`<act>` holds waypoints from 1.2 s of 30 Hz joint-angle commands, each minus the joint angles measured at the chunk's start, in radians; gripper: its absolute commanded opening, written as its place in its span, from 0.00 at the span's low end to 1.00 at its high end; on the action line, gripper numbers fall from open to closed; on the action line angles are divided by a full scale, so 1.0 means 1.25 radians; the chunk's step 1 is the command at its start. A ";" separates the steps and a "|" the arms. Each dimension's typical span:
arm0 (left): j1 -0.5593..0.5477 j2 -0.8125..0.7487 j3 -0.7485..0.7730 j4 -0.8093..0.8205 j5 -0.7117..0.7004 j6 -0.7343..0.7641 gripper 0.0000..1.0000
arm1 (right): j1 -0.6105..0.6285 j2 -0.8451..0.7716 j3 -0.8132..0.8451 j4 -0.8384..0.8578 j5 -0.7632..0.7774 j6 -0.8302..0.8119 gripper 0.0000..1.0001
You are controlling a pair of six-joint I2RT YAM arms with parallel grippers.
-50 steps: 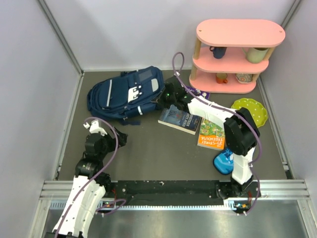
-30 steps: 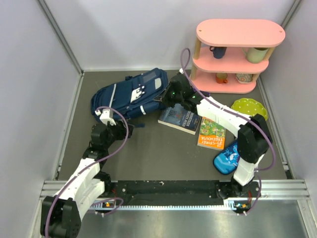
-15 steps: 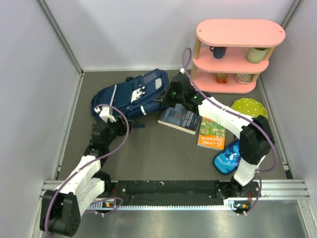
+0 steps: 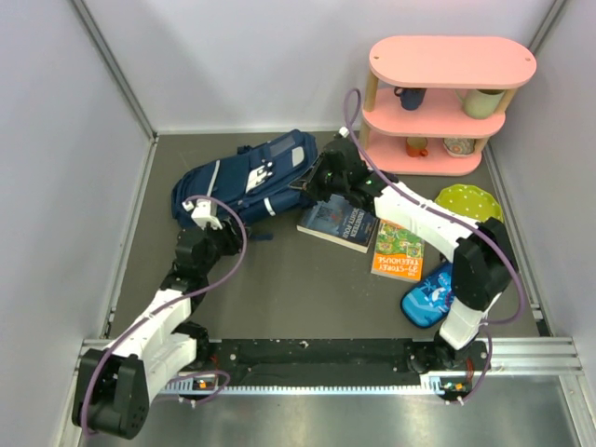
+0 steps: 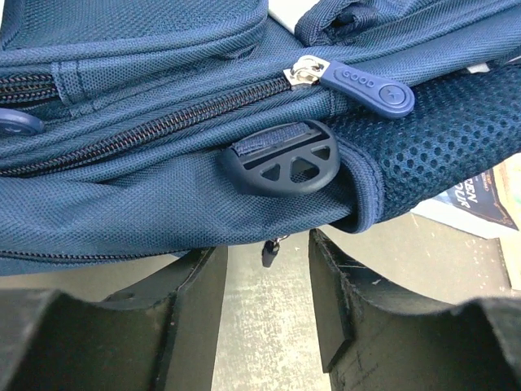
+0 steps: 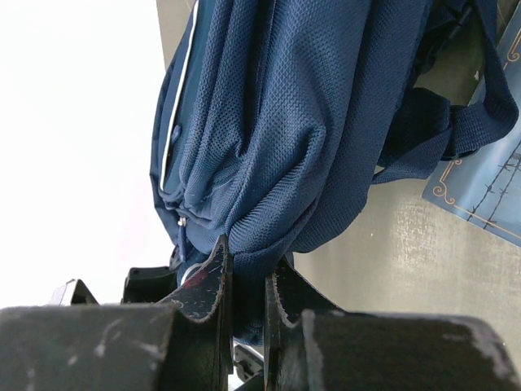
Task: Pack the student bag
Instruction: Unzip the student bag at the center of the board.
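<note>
While the right tool (image 6: 248, 277) pinches a fold of the student bag (image 4: 247, 177), the left tool (image 5: 267, 269) hangs open just beside its zipper (image 5: 163, 122).

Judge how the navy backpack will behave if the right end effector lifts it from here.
Probably floppy: the student bag bunches into folds where the right end effector pinches it. It would likely sag and drag rather than rise whole, as only a mesh fold is held. Its loose strap may trail onto the book.
</note>
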 commanded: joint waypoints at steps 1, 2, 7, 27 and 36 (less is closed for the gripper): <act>-0.011 0.018 0.022 0.054 -0.030 0.023 0.46 | -0.002 -0.085 0.034 0.098 -0.052 0.007 0.00; -0.013 0.021 0.025 0.054 -0.033 0.023 0.45 | -0.002 -0.088 0.034 0.098 -0.053 0.006 0.00; -0.012 0.026 0.039 0.069 -0.047 0.012 0.36 | -0.002 -0.094 0.025 0.098 -0.055 0.005 0.00; -0.018 -0.007 0.054 0.025 -0.072 0.003 0.00 | -0.028 -0.093 -0.008 0.085 -0.044 -0.014 0.00; -0.018 -0.158 0.068 -0.285 -0.170 0.039 0.00 | -0.157 -0.107 -0.051 0.062 -0.089 -0.091 0.00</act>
